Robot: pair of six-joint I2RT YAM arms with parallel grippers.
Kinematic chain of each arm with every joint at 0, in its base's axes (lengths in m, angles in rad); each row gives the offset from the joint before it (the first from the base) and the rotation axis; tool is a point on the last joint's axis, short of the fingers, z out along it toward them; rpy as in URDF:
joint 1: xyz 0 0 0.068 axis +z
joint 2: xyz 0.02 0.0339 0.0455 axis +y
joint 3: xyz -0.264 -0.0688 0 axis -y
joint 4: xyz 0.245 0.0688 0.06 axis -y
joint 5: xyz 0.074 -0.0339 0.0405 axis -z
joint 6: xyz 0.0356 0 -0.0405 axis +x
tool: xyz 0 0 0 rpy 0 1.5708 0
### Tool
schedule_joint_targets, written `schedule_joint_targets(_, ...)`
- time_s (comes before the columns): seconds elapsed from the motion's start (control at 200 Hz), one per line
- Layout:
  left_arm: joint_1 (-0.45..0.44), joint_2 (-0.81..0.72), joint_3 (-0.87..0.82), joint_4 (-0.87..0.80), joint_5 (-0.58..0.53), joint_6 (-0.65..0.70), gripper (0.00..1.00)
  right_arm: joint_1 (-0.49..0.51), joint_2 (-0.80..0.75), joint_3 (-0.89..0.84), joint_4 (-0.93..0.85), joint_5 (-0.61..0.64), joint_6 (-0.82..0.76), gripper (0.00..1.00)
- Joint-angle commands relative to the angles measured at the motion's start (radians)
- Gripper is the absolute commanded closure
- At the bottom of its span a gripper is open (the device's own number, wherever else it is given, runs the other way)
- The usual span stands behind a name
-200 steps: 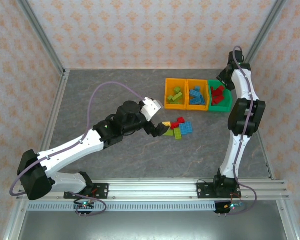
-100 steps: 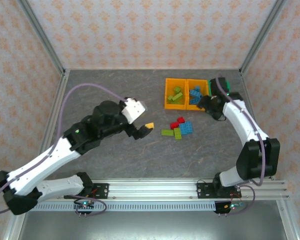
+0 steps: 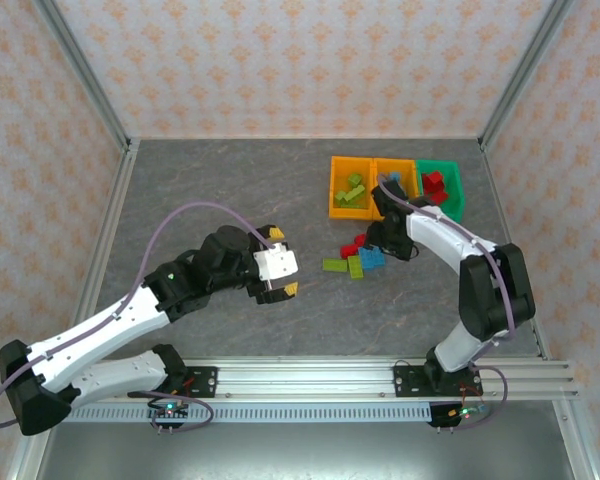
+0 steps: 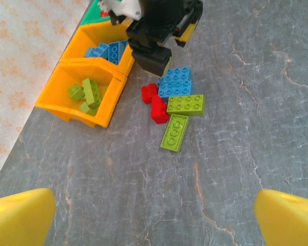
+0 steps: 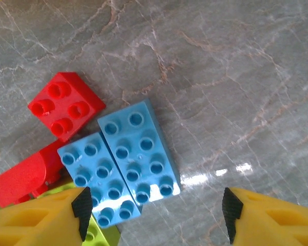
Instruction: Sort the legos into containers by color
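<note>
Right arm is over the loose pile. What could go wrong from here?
1. The two light blue bricks lie flush side by side under the open right end effector; closing might catch both, or pinch one and skew the other.
2. One finger hangs over the lime brick and a blue brick's corner; coming straight down, it may land on them and shove the touching red bricks.
</note>
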Motion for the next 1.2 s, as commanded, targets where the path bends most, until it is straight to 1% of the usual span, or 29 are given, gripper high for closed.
schedule_joint_targets(0.0, 0.005, -0.026, -0.015, 0.034, 0.015, 0.031, 0.00, -0.001, 0.059, 0.018, 0.048, 0.036, 0.005, 0.32)
schedule_joint_targets(0.07, 0.005, -0.029, -0.018, 0.030, 0.017, 0.032, 0.00, -0.001, 0.098, 0.028, 0.053, 0.058, 0.017, 0.36)
schedule_joint_targets(0.135, 0.006, -0.032, -0.024, 0.031, 0.015, 0.032, 0.00, -0.001, 0.128, 0.029, 0.050, 0.110, 0.038, 0.41)
schedule_joint_targets(0.18, 0.006, -0.034, -0.028, 0.035, 0.014, 0.032, 0.00, -0.002, 0.144, 0.027, 0.047, 0.125, 0.048, 0.43)
schedule_joint_targets(0.255, 0.006, -0.037, -0.035, 0.041, 0.009, 0.035, 0.00, -0.001, 0.147, 0.007, 0.052, 0.131, 0.068, 0.47)
schedule_joint_targets(0.345, 0.007, -0.035, -0.037, 0.043, 0.012, 0.035, 0.00, -0.007, 0.121, -0.033, 0.056, 0.161, 0.102, 0.48)
schedule_joint_targets(0.41, 0.007, -0.032, -0.037, 0.046, 0.016, 0.035, 0.00, -0.017, 0.091, -0.066, 0.081, 0.138, 0.109, 0.47)
schedule_joint_targets(0.455, 0.007, -0.029, -0.037, 0.048, 0.017, 0.035, 0.00, -0.023, 0.072, -0.089, 0.108, 0.112, 0.105, 0.42)
schedule_joint_targets(0.49, 0.009, -0.026, -0.037, 0.049, 0.019, 0.034, 0.00, -0.026, 0.066, -0.100, 0.123, 0.092, 0.094, 0.37)
schedule_joint_targets(0.55, 0.011, -0.022, -0.034, 0.047, 0.026, 0.032, 0.00, -0.027, 0.082, -0.086, 0.107, 0.076, 0.078, 0.34)
schedule_joint_targets(0.696, 0.011, -0.021, -0.036, 0.048, 0.030, 0.031, 0.00, -0.025, 0.086, -0.087, 0.143, -0.004, 0.033, 0.36)
schedule_joint_targets(0.796, 0.011, -0.020, -0.038, 0.050, 0.027, 0.032, 0.00, -0.024, 0.080, -0.078, 0.158, -0.057, 0.007, 0.43)
schedule_joint_targets(0.866, 0.013, -0.020, -0.038, 0.049, 0.029, 0.032, 0.00, -0.019, 0.060, -0.078, 0.160, -0.026, 0.015, 0.44)
schedule_joint_targets(1.011, 0.013, -0.016, -0.039, 0.052, 0.030, 0.032, 0.00, -0.018, 0.006, -0.108, 0.186, 0.021, 0.009, 0.39)
schedule_joint_targets(1.106, 0.015, -0.015, -0.038, 0.052, 0.033, 0.031, 0.00, -0.018, 0.026, -0.103, 0.167, 0.036, 0.000, 0.38)
schedule_joint_targets(1.196, 0.015, -0.016, -0.038, 0.052, 0.036, 0.031, 0.00, -0.019, 0.066, -0.094, 0.158, 0.044, -0.004, 0.39)
